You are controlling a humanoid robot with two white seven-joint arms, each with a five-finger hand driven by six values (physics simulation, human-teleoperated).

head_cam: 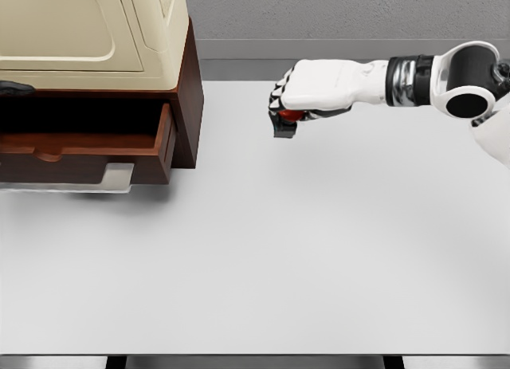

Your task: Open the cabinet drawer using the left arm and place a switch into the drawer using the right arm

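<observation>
My right hand (296,107) hovers over the table right of the cabinet, its arm reaching in from the right edge. Its fingers are curled around a small black switch (285,123) with a red button, which hangs a little above the tabletop. The dark wooden cabinet (188,90) stands at the far left under a cream top. Its drawer (80,155) is pulled out toward me, and the dark inside shows behind the front panel. A pale handle (111,178) sticks out below the drawer front. The switch is well to the right of the drawer opening.
A dark rounded part (12,88) pokes in at the left edge above the drawer; I cannot tell what it is. The white table (263,257) stretches from the cabinet to the front edge. A grey wall runs behind.
</observation>
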